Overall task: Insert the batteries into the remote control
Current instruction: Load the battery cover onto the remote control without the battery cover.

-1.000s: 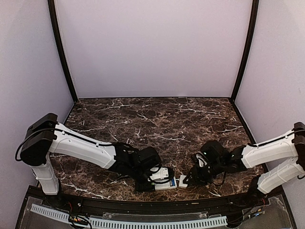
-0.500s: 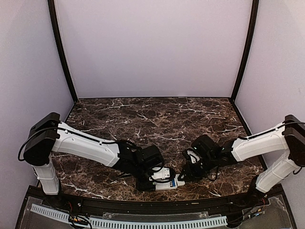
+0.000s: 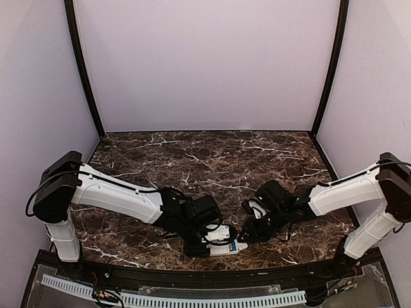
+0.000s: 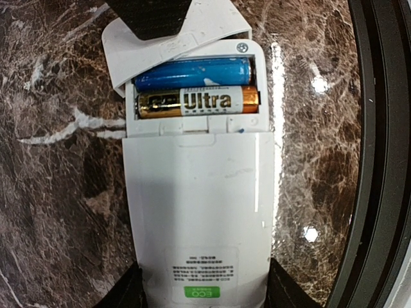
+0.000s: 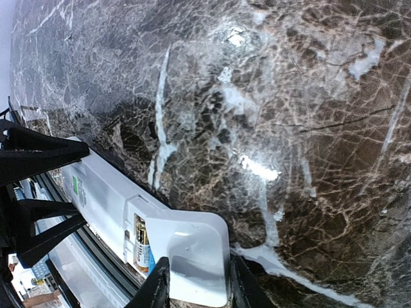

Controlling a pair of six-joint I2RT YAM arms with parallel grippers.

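The remote control [image 4: 199,212] lies back up on the marble, its green mark toward my left gripper [image 4: 202,292], which is shut on its sides. The open compartment holds two batteries side by side: a blue one [image 4: 192,72] and a gold one [image 4: 199,101] marked Ultra. A white battery cover [image 4: 173,45] tilts over the compartment's far end. My right gripper [image 5: 196,289] is shut on that cover [image 5: 192,256]. In the top view the remote [image 3: 221,248] sits near the front edge, between the left gripper [image 3: 209,242] and the right gripper [image 3: 247,231].
The table's black front rim [image 4: 379,160] runs close along one side of the remote. A white slotted cable strip [image 3: 173,298] lies below the rim. Dark marble table [image 3: 212,160] stretches behind both arms to the pale back wall.
My right gripper has moved left and a little back, carrying the cover from beside the remote onto its open end. The left gripper has hardly moved.
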